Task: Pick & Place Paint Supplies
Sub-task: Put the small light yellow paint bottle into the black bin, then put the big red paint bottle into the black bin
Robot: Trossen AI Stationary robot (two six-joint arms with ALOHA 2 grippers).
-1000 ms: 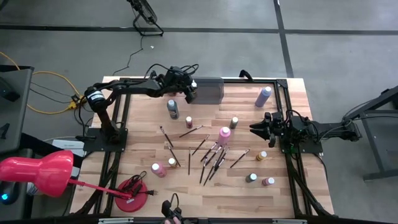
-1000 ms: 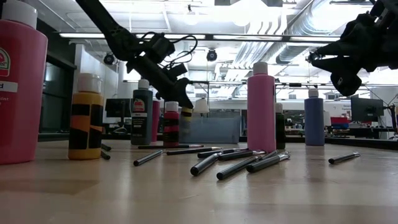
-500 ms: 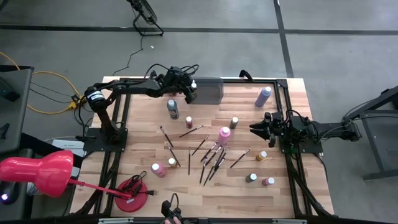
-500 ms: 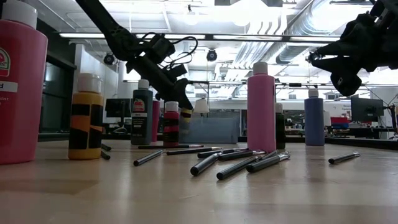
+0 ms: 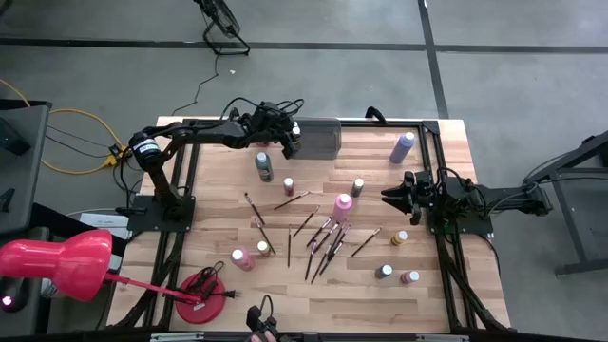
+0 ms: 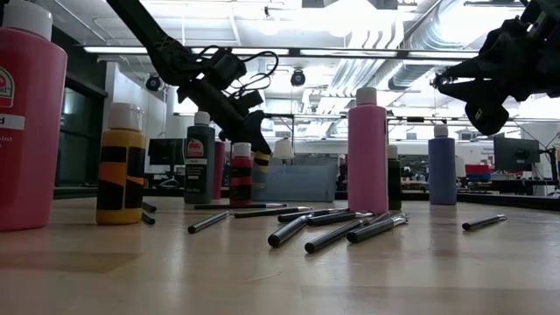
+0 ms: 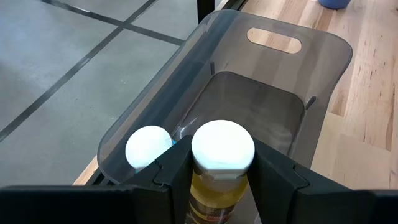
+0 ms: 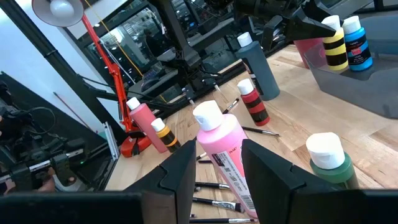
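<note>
My left gripper (image 5: 290, 141) is at the far side of the table, over the left end of the grey tray (image 5: 321, 136). It is shut on a yellow bottle with black stripes and a white cap (image 7: 222, 144). A blue bottle (image 8: 356, 40) stands in the tray right beside it. My right gripper (image 5: 387, 197) waits at the table's right side, open and with nothing between its fingers. More paint bottles, such as a tall pink one (image 5: 343, 203), stand on the table. Thin dark paintbrushes (image 5: 323, 237) lie loose around them. My left gripper pinches the yellow bottle between its two fingers, on its sides just below the white cap (image 7: 217, 186). The fingers come slanting down from the table's left. The bottle stays upright inside the tray's left end. The tray wall hides its base.
A lavender bottle (image 5: 403, 146) stands at the far right and a dark bottle (image 5: 264, 165) near the tray. Small bottles (image 5: 400, 237) stand close to the right arm. A red lamp base (image 5: 204, 285) sits at the near left edge.
</note>
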